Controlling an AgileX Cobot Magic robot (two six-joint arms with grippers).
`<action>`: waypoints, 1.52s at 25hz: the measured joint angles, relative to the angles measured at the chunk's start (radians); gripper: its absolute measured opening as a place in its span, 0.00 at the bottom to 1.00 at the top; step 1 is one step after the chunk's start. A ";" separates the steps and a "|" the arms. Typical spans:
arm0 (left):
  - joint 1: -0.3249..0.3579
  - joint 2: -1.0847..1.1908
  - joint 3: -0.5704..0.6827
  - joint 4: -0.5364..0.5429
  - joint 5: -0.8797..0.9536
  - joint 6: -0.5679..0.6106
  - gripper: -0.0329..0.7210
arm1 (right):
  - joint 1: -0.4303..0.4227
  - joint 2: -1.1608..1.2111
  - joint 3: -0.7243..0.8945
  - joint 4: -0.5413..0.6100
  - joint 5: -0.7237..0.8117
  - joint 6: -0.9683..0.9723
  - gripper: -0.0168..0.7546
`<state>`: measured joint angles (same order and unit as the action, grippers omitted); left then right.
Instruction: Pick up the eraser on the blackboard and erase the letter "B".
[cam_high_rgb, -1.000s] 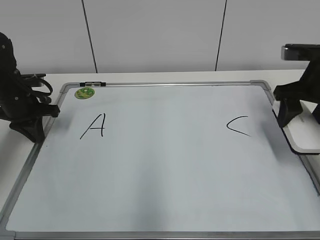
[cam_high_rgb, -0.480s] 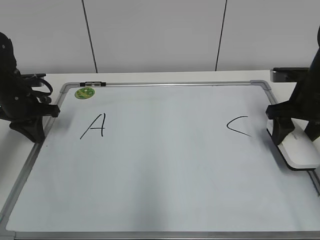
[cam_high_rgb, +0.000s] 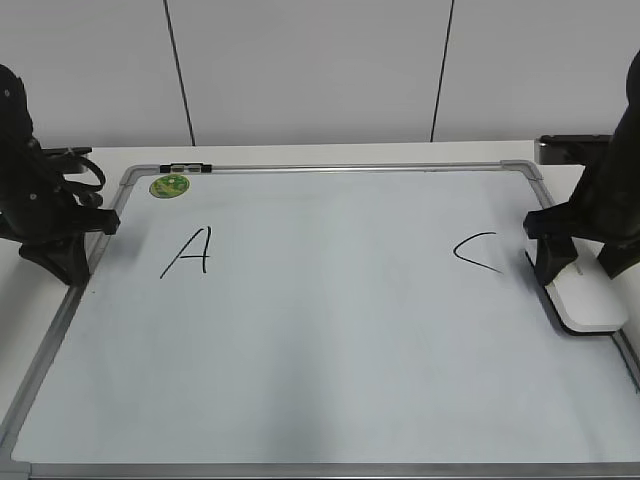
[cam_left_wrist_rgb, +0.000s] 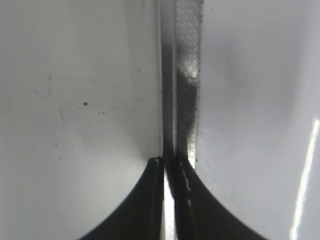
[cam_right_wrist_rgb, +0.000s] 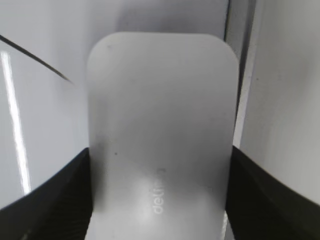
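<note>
The blackboard (cam_high_rgb: 330, 340) is a white board with a silver frame, lying flat. It bears a black "A" (cam_high_rgb: 188, 252) and a black "C" (cam_high_rgb: 477, 252); no letter "B" shows between them. The white eraser (cam_high_rgb: 592, 302) rests at the board's right edge, right of the "C". My right gripper (cam_high_rgb: 582, 268) is shut on it; in the right wrist view the jaws (cam_right_wrist_rgb: 160, 155) press both sides of the eraser (cam_right_wrist_rgb: 160, 110). My left gripper (cam_high_rgb: 65, 255) is shut and empty at the board's left edge, over the frame (cam_left_wrist_rgb: 186, 60), jaws (cam_left_wrist_rgb: 167, 162) together.
A round green sticker (cam_high_rgb: 170, 186) sits at the board's top left, with a small dark object (cam_high_rgb: 186, 168) on the top frame beside it. A stroke of the "C" (cam_right_wrist_rgb: 35, 55) shows left of the eraser. A white panelled wall stands behind the table.
My right gripper has moved left and a little nearer with the eraser, from beyond the right frame onto the board's right edge. The left arm has not moved.
</note>
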<state>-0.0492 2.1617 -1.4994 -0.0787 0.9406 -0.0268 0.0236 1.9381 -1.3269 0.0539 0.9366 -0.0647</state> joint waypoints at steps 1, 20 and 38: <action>0.000 0.000 0.000 0.000 0.000 0.000 0.07 | 0.000 0.009 0.000 0.000 -0.002 0.000 0.71; 0.000 0.000 -0.002 0.000 0.002 0.000 0.07 | 0.000 0.034 0.000 0.000 -0.047 0.033 0.89; 0.000 -0.080 0.000 0.058 0.044 0.002 0.73 | -0.001 0.034 -0.048 -0.038 0.070 0.038 0.88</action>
<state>-0.0492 2.0815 -1.4991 -0.0207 0.9849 -0.0251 0.0226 1.9725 -1.3750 0.0156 1.0066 -0.0264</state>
